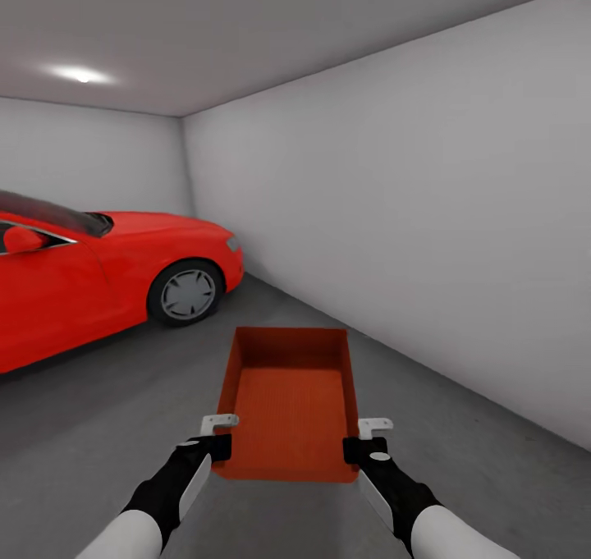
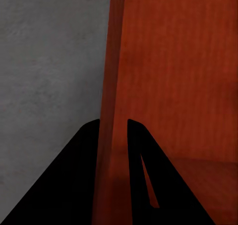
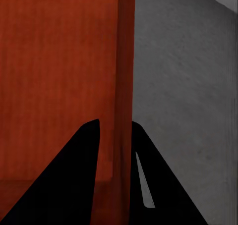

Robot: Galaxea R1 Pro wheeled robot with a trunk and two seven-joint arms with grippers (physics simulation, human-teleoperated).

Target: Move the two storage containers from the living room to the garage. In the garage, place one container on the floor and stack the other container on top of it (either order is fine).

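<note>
Should either grip slip or the arms drop unevenly, the orange-red rectangular open-topped storage container (image 1: 289, 403) would likely tip and land askew on the dark grey concrete floor (image 1: 98, 411). It is empty and straight-walled, held level above the floor, right of the red car (image 1: 90, 272). The left gripper (image 1: 218, 434) clamps its left wall, and the right gripper (image 1: 363, 437) its right wall.

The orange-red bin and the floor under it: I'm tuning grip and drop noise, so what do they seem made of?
Orange-red rectangular bin: probably stained wood, with thin straight walls, fine streaky grain and no gloss. Dark grey floor: looks like rough concrete, mottled and dull.
</note>
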